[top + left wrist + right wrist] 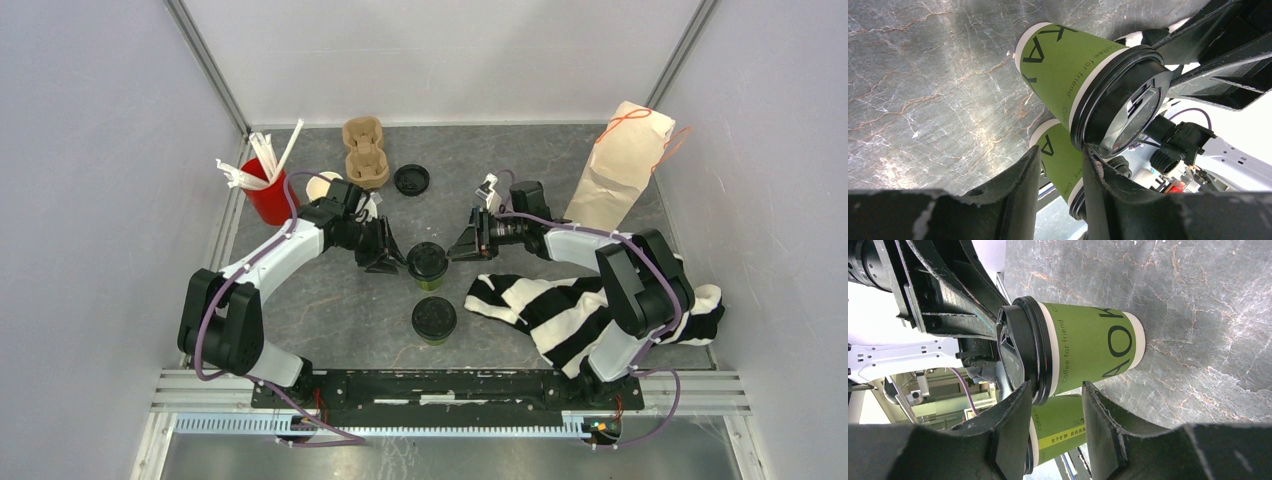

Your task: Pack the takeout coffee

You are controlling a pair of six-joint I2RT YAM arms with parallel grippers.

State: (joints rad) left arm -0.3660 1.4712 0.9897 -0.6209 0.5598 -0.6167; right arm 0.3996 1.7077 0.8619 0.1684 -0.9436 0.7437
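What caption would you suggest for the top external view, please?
Left arm and right arm flank the far green cup; the near cup stands beside a striped cloth.

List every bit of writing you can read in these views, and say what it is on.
"Coffee for friend": side of far cup, small print under the rim.
"AOK": big black letters on the same cup, only partly in view.
Near cup: Chinese characters on its yellow band, too small to read.
Lid of far cup: raised marks, blurred.
Nothing else bears readable text, save a big black "A" and small print starting "Co" on the near cup.
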